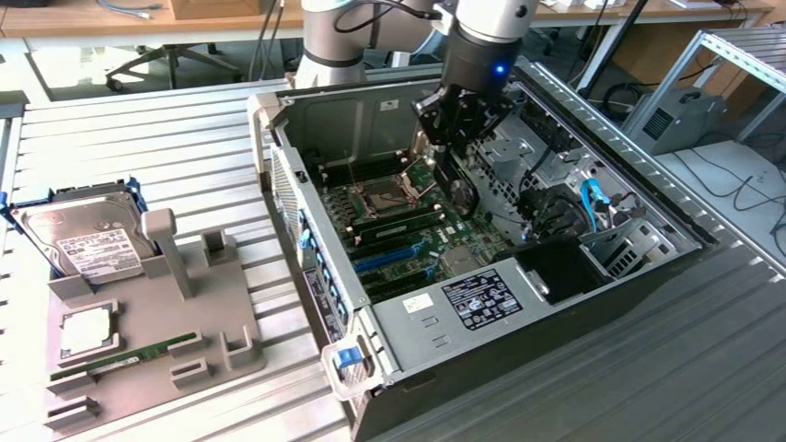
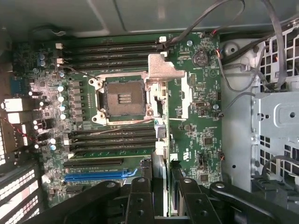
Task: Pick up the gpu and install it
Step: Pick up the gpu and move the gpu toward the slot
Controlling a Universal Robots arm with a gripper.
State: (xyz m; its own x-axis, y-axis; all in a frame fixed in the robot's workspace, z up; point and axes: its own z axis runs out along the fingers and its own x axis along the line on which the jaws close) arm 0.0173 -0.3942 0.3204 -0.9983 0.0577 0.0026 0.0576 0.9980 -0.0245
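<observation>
While poised above the motherboard (image 2: 196, 121), the gripper (image 2: 163, 184) is clamped on the gpu (image 2: 159, 168).

Open PC case (image 1: 329, 120) lying on its side on a slatted metal table (image 1: 147, 147). The motherboard (image 2: 196, 121) is pretty bare: empty CPU socket (image 2: 122, 96) with its retention plate flipped up, black memory slots (image 2: 112, 51) on both sides of it, and a blue expansion slot (image 2: 96, 176) near the rear ports. Coin battery (image 2: 200, 57) up by the drive cage (image 2: 275, 116), plus a blue data cable (image 1: 590, 204). Well off to the exterior view's left, a grey holder (image 1: 184, 322) carries a hard drive (image 1: 86, 241), a CPU (image 1: 88, 330) and a green memory stick (image 1: 129, 357).
</observation>
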